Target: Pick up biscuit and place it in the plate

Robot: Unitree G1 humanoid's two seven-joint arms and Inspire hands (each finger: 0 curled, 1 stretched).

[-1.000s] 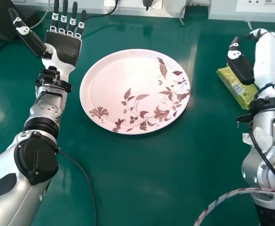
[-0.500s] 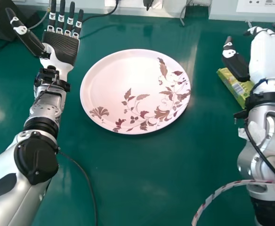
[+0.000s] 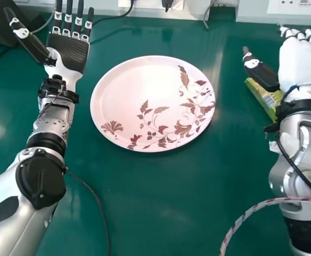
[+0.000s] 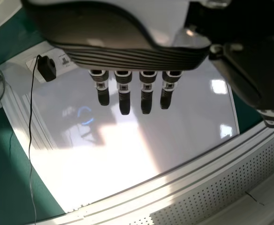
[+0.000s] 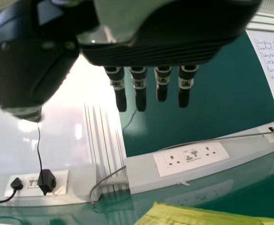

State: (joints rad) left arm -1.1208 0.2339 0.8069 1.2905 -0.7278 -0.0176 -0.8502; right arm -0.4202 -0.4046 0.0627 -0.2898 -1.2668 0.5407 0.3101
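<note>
Beside the right hand's [image 3: 304, 66] spread thumb [image 3: 262, 73], on the side toward the plate [image 3: 126, 82], the biscuit [image 3: 269, 99] lies on the green table [image 3: 161, 208] in a yellow-green packet, partly hidden behind the thumb and wrist. It sits nearer the robot than the fingertips do; whether the thumb touches it cannot be told from the head view. The right fingers [image 5: 162, 84] are straight and hold nothing, and the right wrist view shows the packet apart from their tips. Beyond these fingers, a white socket panel [image 5: 191, 158] is set in the pale trunking [image 5: 141, 171], with a grey cable [image 5: 221, 138] running along above it.

Between the two hands rests the round, pale pink plate, printed with dark reddish leaves and flowers. It lies to the left of the right thumb and to the right of the left hand [image 3: 69, 50], nearer the robot than the left fingertips. The left fingers [image 3: 68, 20] are also straight and empty, the palm facing up and the thumb spread outward. Just past that thumb stands a black object [image 3: 3, 24].
</note>
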